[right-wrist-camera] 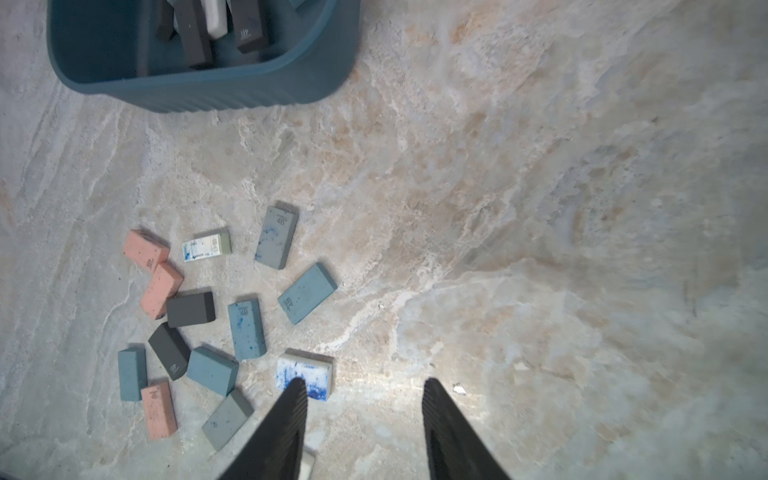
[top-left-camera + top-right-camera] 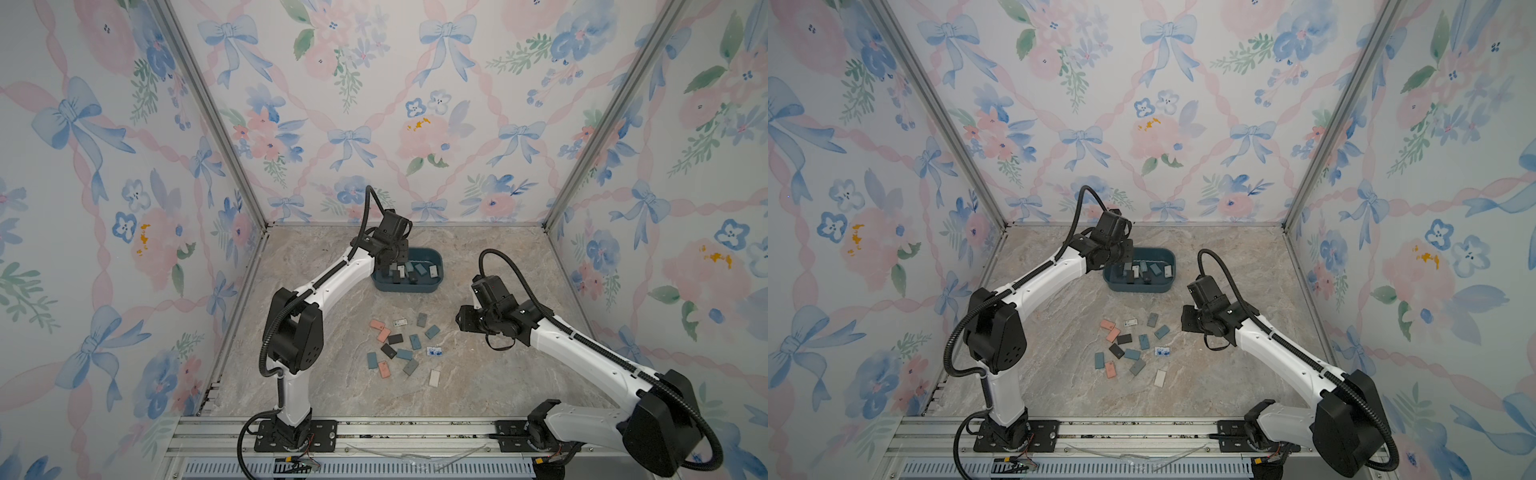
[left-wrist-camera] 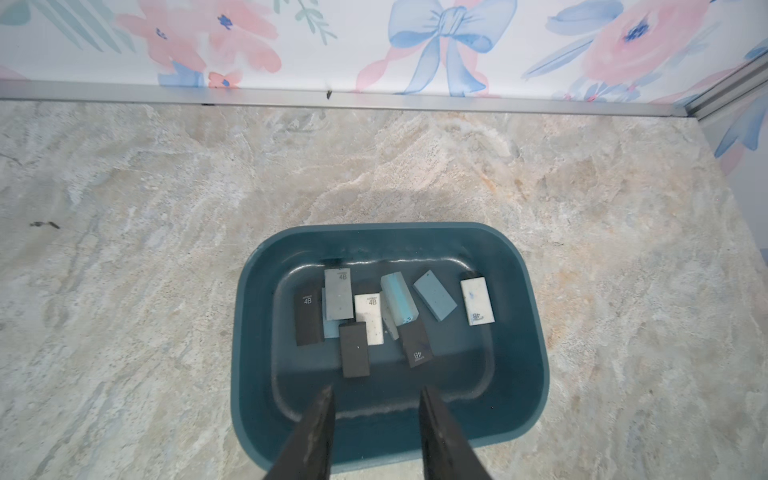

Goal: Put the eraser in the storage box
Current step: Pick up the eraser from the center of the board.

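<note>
Your left end effector (image 3: pixel 376 390) is hanging over the left end of the box (image 3: pixel 249 332), jaws apart and holding nothing. Several erasers (image 3: pixel 354 349) are lying inside already. Many more are waiting on the worktop (image 1: pixel 540 208) in front of the box. Your right end effector (image 1: pixel 365 382) is hovering there, jaws apart and empty too, near the white eraser (image 1: pixel 316 370) with blue stains. If you are choosing this one, centre both jaws around its narrow sides, because neighbours are lying near.
</note>
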Available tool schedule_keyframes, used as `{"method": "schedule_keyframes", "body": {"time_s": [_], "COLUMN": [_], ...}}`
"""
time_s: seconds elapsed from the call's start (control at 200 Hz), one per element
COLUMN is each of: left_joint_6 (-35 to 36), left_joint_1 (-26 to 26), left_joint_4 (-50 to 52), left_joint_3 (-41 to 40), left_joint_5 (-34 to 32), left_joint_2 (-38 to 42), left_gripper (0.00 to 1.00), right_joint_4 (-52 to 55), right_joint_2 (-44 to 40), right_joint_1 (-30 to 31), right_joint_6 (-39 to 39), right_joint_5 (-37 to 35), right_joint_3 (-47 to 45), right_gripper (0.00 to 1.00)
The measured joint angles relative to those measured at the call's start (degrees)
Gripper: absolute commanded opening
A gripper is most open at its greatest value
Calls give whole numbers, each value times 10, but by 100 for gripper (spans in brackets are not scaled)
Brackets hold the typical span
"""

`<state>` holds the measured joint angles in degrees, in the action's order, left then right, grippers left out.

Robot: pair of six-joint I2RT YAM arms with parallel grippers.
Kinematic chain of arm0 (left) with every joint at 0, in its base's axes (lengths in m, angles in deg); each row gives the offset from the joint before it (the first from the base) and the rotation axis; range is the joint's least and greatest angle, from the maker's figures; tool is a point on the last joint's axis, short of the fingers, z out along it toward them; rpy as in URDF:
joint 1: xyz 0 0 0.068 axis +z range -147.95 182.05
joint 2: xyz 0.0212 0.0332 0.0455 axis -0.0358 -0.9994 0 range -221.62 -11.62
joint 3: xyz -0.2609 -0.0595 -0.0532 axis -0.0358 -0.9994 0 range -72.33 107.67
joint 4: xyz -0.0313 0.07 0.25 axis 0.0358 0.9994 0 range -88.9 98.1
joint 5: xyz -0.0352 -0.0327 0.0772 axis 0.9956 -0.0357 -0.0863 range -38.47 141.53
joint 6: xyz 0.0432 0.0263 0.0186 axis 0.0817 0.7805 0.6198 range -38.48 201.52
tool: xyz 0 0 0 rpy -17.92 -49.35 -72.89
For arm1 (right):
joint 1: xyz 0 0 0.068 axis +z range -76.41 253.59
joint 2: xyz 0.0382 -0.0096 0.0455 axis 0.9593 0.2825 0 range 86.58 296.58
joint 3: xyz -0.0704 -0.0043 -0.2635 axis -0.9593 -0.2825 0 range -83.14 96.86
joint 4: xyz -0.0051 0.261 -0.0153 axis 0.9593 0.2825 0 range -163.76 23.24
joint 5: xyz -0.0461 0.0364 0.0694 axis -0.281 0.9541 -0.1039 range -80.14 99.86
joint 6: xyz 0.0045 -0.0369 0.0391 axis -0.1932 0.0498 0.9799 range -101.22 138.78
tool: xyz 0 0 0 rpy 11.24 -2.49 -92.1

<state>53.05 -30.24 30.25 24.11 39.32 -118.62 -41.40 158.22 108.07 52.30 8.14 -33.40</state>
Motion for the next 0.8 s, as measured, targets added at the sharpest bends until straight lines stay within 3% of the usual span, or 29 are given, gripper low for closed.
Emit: {"method": "schedule_keyframes", "body": {"time_s": [0.56,0.8], "left_joint_6": [-9,-16], "left_joint_1": [-10,-10], "left_joint_4": [-141,-181], "left_joint_3": [-276,-342], "left_joint_5": [-17,-18], "left_joint_2": [282,348], "left_gripper": [38,38], "right_joint_4": [4,4], "right_joint_2": [7,11], "right_joint_1": [108,159], "right_joint_6": [104,151], "right_joint_5": [-5,-9], "right_joint_3": [-57,-71], "right_gripper": [49,51]}}
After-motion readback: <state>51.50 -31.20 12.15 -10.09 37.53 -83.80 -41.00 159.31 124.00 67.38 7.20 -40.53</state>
